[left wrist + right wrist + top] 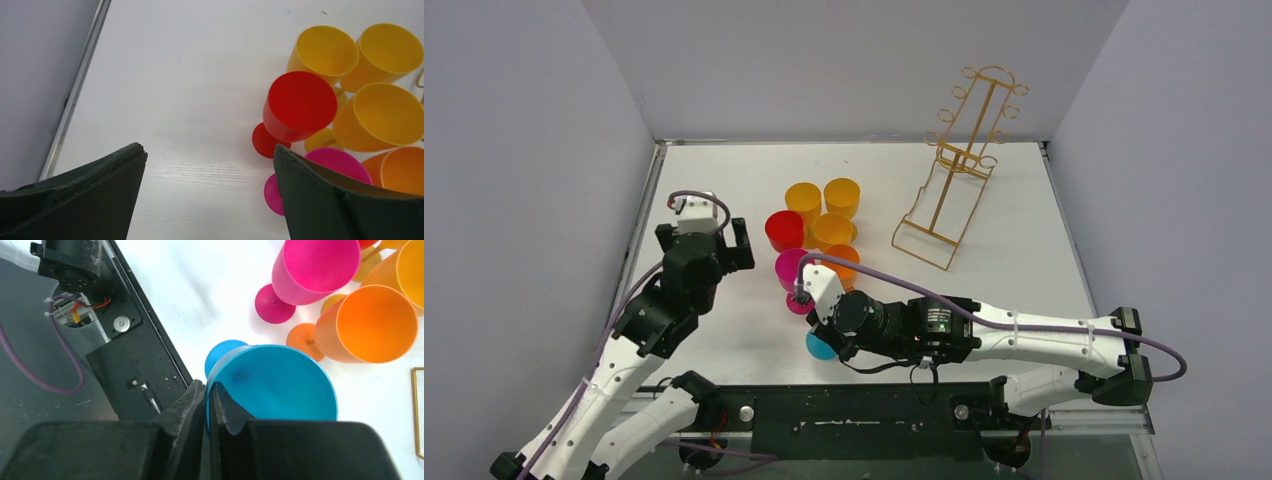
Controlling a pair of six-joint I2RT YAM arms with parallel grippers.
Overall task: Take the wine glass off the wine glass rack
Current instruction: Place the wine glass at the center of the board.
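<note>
The gold wire wine glass rack [965, 158] stands at the back right of the table, and no glass hangs on it. My right gripper [824, 328] is shut on the rim of a blue wine glass [820, 347] near the table's front edge. In the right wrist view one finger is inside the blue bowl [280, 385] and one outside, with the gripper [206, 387] pinching the rim. I cannot tell whether its foot touches the table. My left gripper [724, 240] is open and empty over bare table, left of the red glass [300, 102]; it also shows in the left wrist view [210, 152].
Several upright glasses cluster mid-table: red [783, 229], pink [791, 268], orange [842, 258] and yellow [842, 196]. The pink glass [315, 265] and orange glass [375, 322] stand just beyond the blue one. The black base rail [854, 410] runs along the near edge.
</note>
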